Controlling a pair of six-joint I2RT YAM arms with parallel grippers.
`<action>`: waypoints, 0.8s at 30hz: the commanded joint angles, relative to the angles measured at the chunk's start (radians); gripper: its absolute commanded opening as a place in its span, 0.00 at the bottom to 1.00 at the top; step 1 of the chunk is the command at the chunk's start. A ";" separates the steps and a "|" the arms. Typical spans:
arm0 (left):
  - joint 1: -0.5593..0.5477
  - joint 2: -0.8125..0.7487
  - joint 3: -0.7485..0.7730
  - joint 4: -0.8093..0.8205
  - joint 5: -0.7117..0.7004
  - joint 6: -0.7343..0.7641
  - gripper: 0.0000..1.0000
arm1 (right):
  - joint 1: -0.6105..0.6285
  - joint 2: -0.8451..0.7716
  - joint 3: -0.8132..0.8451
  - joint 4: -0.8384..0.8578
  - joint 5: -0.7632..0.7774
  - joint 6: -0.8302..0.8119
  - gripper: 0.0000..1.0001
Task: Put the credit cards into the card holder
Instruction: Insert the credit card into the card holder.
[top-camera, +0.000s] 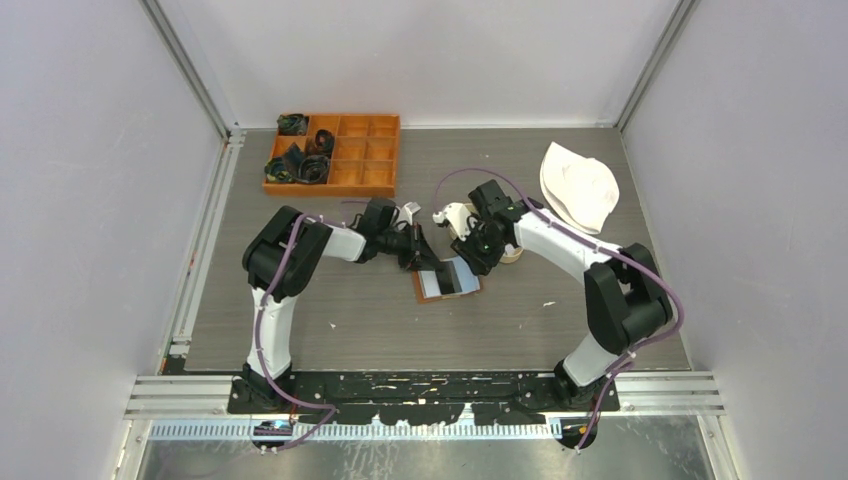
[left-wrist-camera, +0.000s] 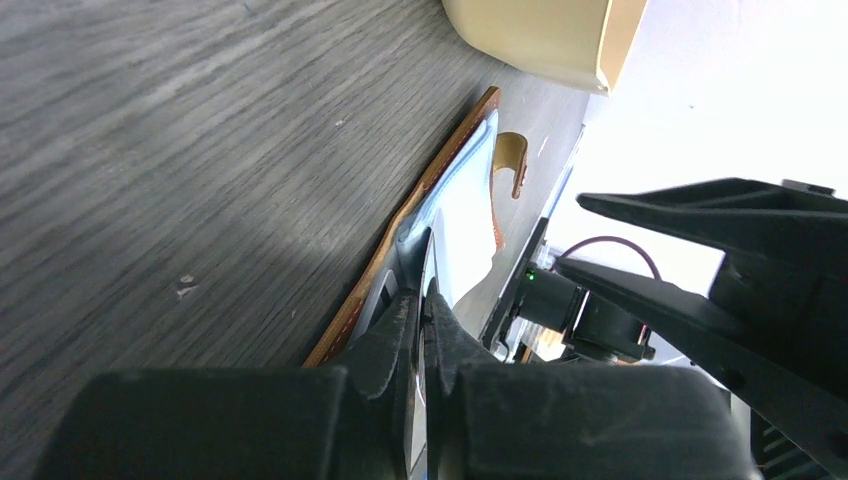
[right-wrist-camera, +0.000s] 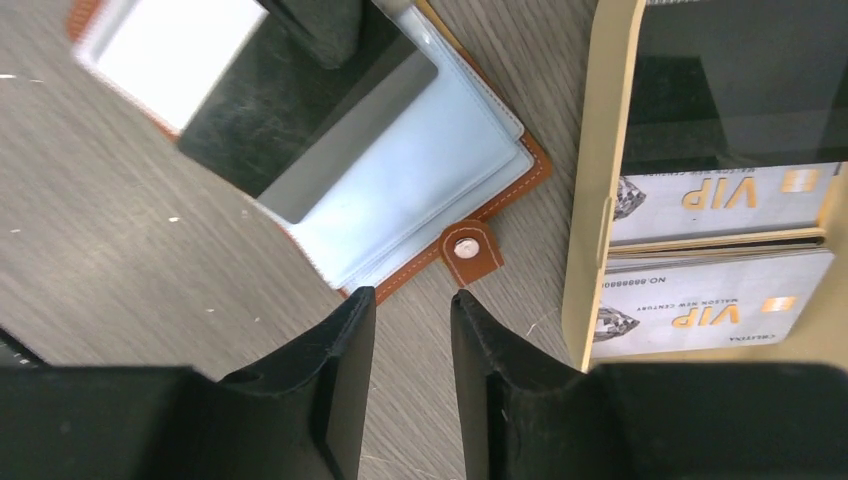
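The card holder (right-wrist-camera: 440, 175) lies open on the table, brown leather with pale blue plastic sleeves and a snap tab (right-wrist-camera: 471, 252). A black credit card (right-wrist-camera: 300, 130) lies slanted across its sleeves. My left gripper (left-wrist-camera: 426, 292) is shut on that card's thin edge, and one of its fingers (right-wrist-camera: 320, 20) shows at the card's top. My right gripper (right-wrist-camera: 412, 296) hangs open and holds nothing, just in front of the snap tab. More credit cards (right-wrist-camera: 715, 190), white-grey and marked VIP, lie in a tan tray (right-wrist-camera: 600, 150) to the right. From above, both grippers (top-camera: 418, 258) (top-camera: 467, 255) meet over the card holder (top-camera: 432, 290).
An orange compartment box (top-camera: 333, 152) with dark items stands at the back left. A white cloth object (top-camera: 578, 185) lies at the back right. The tan tray (top-camera: 512, 254) sits under my right wrist, close beside the card holder.
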 joint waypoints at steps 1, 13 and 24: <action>-0.007 0.023 0.009 -0.001 -0.014 0.007 0.05 | 0.002 -0.092 0.032 -0.003 -0.117 -0.016 0.38; -0.007 0.025 0.000 -0.005 -0.014 0.011 0.08 | 0.239 -0.075 -0.017 0.294 -0.060 0.056 0.12; -0.007 0.029 -0.004 0.000 -0.019 0.008 0.09 | 0.310 0.037 -0.040 0.401 0.126 0.066 0.07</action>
